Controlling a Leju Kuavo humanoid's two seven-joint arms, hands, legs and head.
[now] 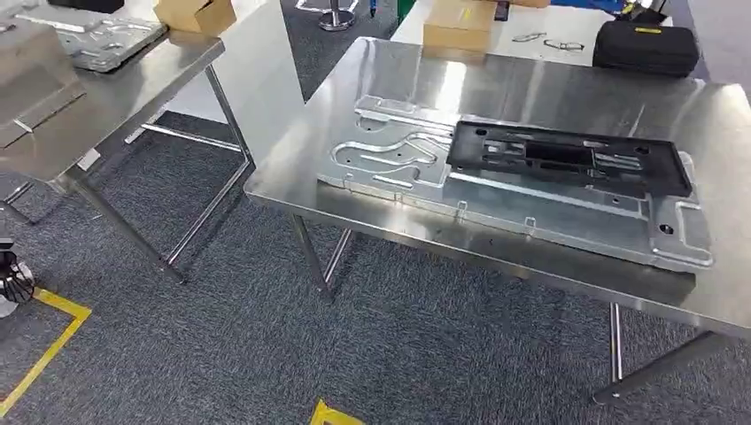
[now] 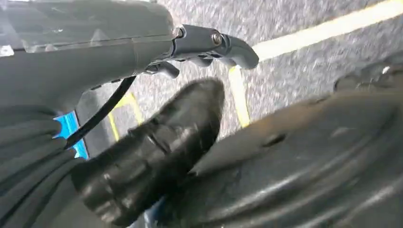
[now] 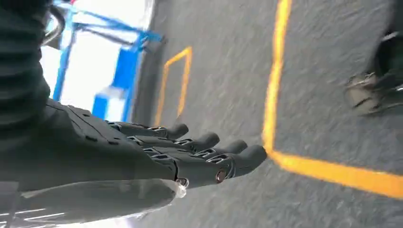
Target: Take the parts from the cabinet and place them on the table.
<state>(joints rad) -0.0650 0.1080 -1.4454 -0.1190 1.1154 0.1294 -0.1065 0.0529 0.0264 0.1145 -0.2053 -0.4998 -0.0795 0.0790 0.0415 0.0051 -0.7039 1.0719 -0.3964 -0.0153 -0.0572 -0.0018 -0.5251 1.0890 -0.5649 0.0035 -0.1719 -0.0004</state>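
Note:
A large silver machined plate (image 1: 416, 168) lies flat on the steel table (image 1: 567, 97) ahead of me. A black flat part (image 1: 567, 159) rests on top of that plate, toward its right half. A similar silver plate (image 1: 106, 40) lies on a second steel table (image 1: 133, 88) at the far left. My left hand (image 2: 142, 47) hangs beside my body over the carpet, fingers apart, holding nothing. Over the carpet in the right wrist view, my right hand (image 3: 157, 152) has its fingers stretched out straight and holds nothing.
Cardboard boxes (image 1: 459, 24) (image 1: 197, 13) and a black zip case (image 1: 646, 46) sit at the far edges of the tables. Grey carpet with yellow tape lines (image 1: 44, 350) lies between me and the tables. Slanted table legs (image 1: 204, 208) stand in the gap between them.

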